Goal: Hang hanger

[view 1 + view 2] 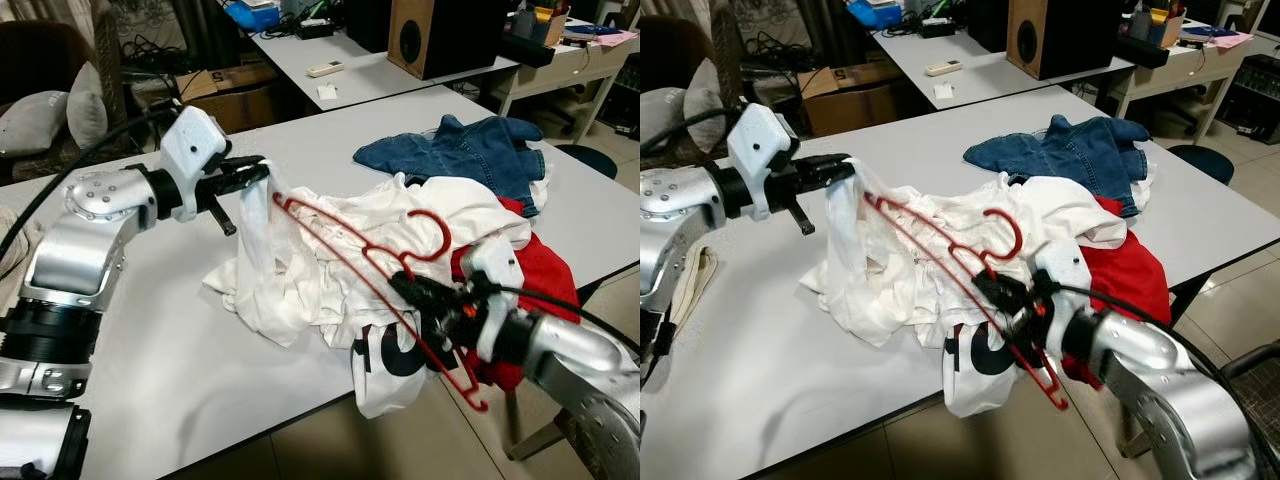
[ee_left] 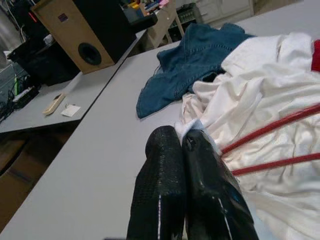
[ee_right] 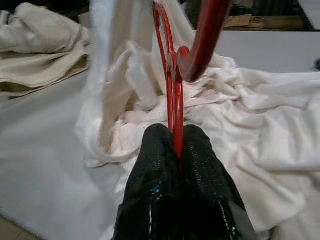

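A red plastic hanger (image 1: 355,245) lies tilted across a pile of white clothes (image 1: 330,260) on the grey table (image 1: 150,330). My right gripper (image 1: 408,285) is shut on the hanger near its hook (image 3: 175,125). My left gripper (image 1: 262,172) is shut on an edge of a white garment (image 1: 255,225) and holds it lifted above the table, beside the hanger's far end (image 1: 280,203). In the left wrist view, white cloth sits pinched between the fingers (image 2: 165,170), with the hanger's red bars (image 2: 270,145) just beyond.
Blue jeans (image 1: 460,150) and a red garment (image 1: 535,270) lie in the pile toward the right table edge. Behind stand a second table with a speaker (image 1: 440,35) and remote (image 1: 323,68), cardboard boxes (image 1: 235,90), and a chair with cushions (image 1: 60,110).
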